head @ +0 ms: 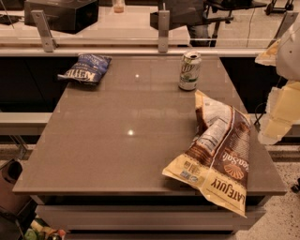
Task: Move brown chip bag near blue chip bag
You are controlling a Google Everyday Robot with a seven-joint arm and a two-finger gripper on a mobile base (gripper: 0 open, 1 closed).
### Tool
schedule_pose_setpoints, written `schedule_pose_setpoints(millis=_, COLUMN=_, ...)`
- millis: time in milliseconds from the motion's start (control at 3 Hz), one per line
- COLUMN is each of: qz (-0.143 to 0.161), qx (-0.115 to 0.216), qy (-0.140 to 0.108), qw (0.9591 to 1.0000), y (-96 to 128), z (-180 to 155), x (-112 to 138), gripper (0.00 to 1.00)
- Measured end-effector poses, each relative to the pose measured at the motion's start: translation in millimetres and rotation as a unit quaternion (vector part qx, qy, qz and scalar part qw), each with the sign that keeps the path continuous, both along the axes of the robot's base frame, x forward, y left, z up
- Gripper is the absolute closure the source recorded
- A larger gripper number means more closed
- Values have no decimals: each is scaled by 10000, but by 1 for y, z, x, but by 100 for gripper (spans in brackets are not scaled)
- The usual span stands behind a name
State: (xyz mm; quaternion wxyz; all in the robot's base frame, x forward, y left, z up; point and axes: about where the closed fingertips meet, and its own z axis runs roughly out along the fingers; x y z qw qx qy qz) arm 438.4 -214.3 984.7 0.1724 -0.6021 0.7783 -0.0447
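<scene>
Brown chip bag (219, 150): lying flat at the near right corner of the desk (117, 140). "LATE JULY" lettering is upside down toward the near edge, white nutrition label facing up. Near end hangs past the desk's near edge. Far end is crumpled and sticks up a bit.

Blue chip bag (86, 68): far left corner of the desk, flat, "KETTLE" lettering upside down. Well apart from the brown chip bag, diagonally across the desk.

Green-white soda can (190, 70): upright, far side, right of centre. Just beyond the brown chip bag's far end, not touching it.

Gripper (277, 117): cream-coloured, at the right edge of view, off the desk's right side. It's in the air beside the brown chip bag's far half, apart from it. Partly cut off by the frame edge. Jaws: wide open.

Beyond the desk's far edge: a rail with three metal posts (163, 30), and a black box (61, 14) on the surface behind.
</scene>
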Motion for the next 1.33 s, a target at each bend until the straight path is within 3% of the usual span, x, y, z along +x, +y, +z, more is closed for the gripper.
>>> schedule_pose_setpoints(millis=333, qz=-13, qx=-43, qy=-8, qw=10000, y=1, z=1, x=2, gripper=0)
schedule_pose_setpoints(millis=667, qz=25, qx=118, qy=145, qw=9998, y=1, z=-17, x=14, gripper=0)
schedule_pose_setpoints(millis=1000, qz=138, qx=402, qy=413, qw=9982, y=8, z=-52, x=21, gripper=0)
schedule_pose_setpoints(millis=1333, qz=272, qx=736, qy=755, qw=9940, y=19, z=-92, x=19, gripper=0)
